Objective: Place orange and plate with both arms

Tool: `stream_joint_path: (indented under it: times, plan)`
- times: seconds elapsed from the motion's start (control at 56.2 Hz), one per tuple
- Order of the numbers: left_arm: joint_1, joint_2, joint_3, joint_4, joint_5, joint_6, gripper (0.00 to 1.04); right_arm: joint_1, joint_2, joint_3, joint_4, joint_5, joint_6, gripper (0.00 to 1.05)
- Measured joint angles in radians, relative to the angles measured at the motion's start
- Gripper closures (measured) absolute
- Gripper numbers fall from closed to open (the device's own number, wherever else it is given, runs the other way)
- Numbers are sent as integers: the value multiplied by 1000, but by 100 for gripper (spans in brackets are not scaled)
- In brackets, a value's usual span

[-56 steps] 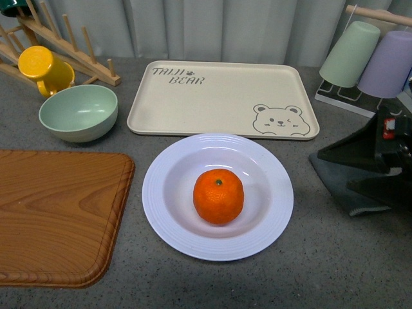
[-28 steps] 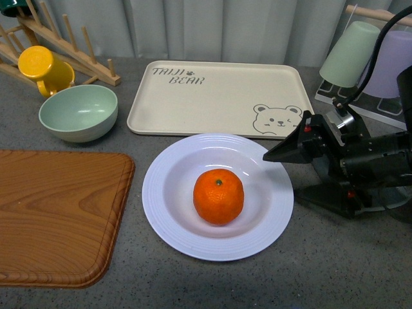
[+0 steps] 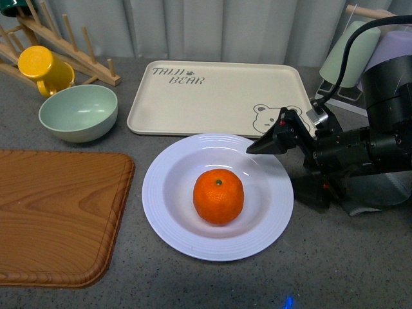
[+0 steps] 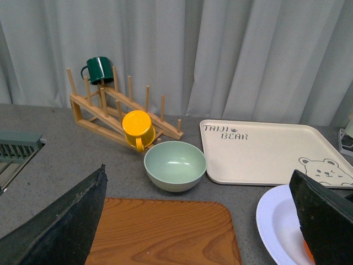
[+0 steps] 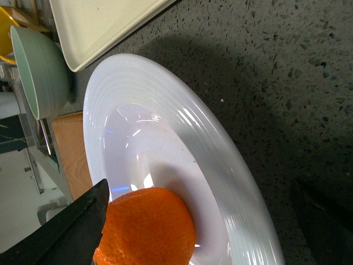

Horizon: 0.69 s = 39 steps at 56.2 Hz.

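Where the grey counter [image 3: 335, 270] fills the front view, a wooden board [image 3: 58, 219] lies at its near left and a beige tray [image 3: 219, 96] with a bear drawing lies toward the back, its near edge just beside the plate [image 3: 161, 193]. White and ridged at the rim, the plate sits on the counter at centre, between the board and the right gripper [image 3: 273, 170]. That gripper reaches in from the right with its jaws spread wide, gripping nothing: one finger hangs over the plate's far right rim, the other lies low beside the rim's right edge. The left gripper [image 4: 197, 175] shows only in its own wrist view, its two fingers far apart and empty, with the board and bowl seen between them. A pale green bowl [image 3: 78, 112] stands behind the board, and a wooden rack [image 3: 71, 48] beyond it carries a yellow mug [image 3: 42, 67]. The orange [image 3: 219, 196] rests in the plate's well, stem dot up, apart from both grippers.
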Motion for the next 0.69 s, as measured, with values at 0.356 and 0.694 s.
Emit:
stream_joint_path:
  times: [0.356,0.694]
  plan:
    - [0,0,0,0,0,0,6,11,13,1,-15,-2,5,51]
    - [0,0,0,0,0,0,6,11,13,8,-25,-55,-13,102]
